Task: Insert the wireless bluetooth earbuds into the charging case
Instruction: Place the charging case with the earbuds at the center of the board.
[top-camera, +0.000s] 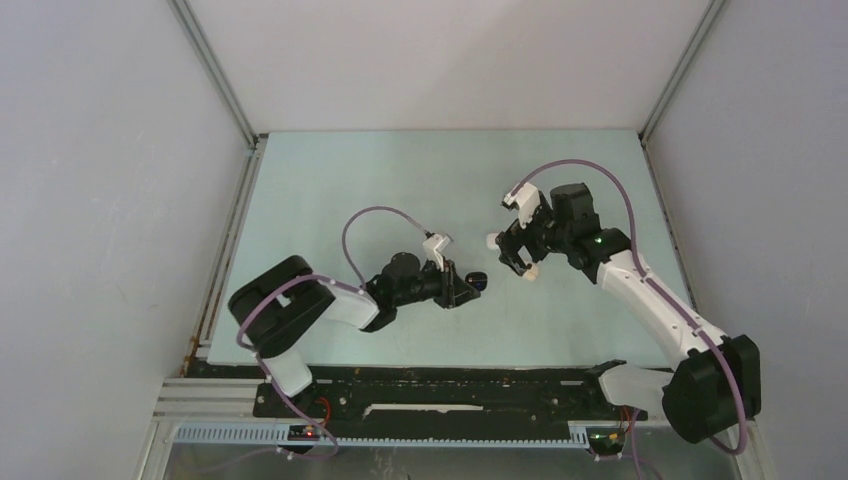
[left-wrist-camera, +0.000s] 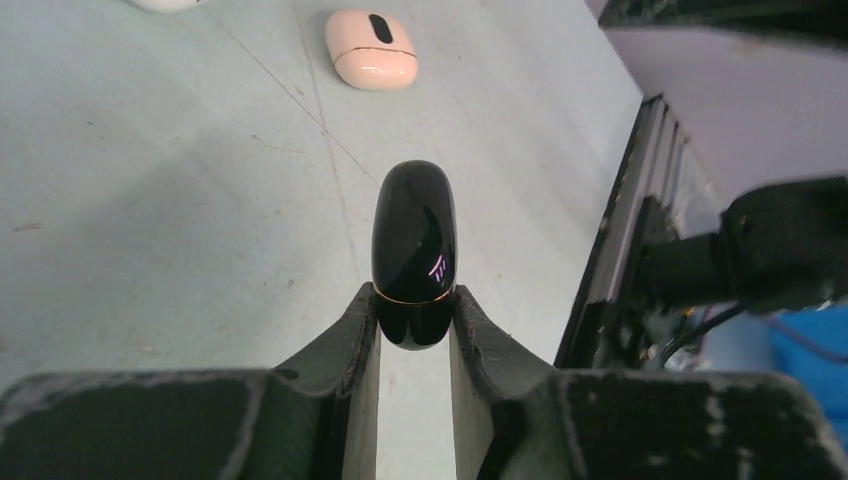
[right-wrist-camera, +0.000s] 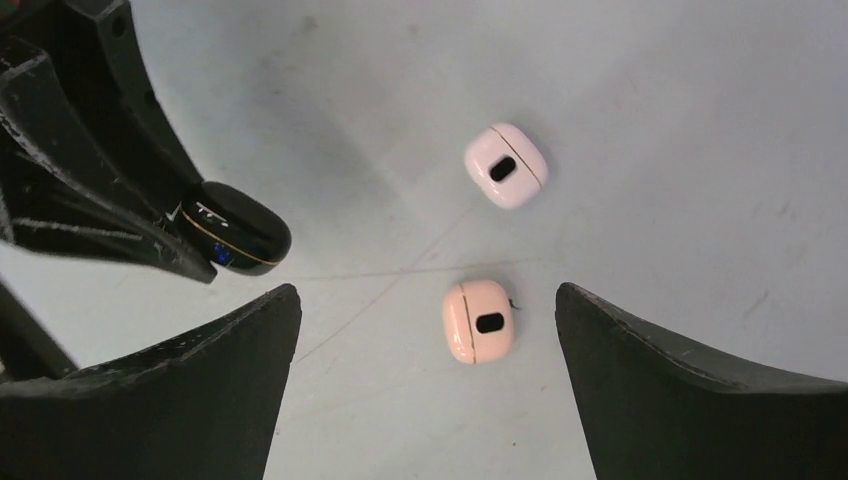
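Observation:
My left gripper (left-wrist-camera: 415, 305) (top-camera: 468, 285) is shut on the near end of a glossy black charging case (left-wrist-camera: 414, 235) (right-wrist-camera: 237, 228) with a thin gold seam, its lid closed, held just above the table. My right gripper (right-wrist-camera: 425, 300) (top-camera: 515, 258) hangs open above a closed beige charging case (right-wrist-camera: 478, 320) (left-wrist-camera: 370, 50), which lies between its fingers without touching them. A closed white charging case (right-wrist-camera: 505, 165) lies just beyond it. The earbuds are out of view in every frame.
Pale green table top (top-camera: 400, 190) with white walls on three sides and a metal rail (top-camera: 440, 385) along the near edge. Both arms meet near the table's middle, the left fingers (right-wrist-camera: 110, 200) close to the right gripper's left side.

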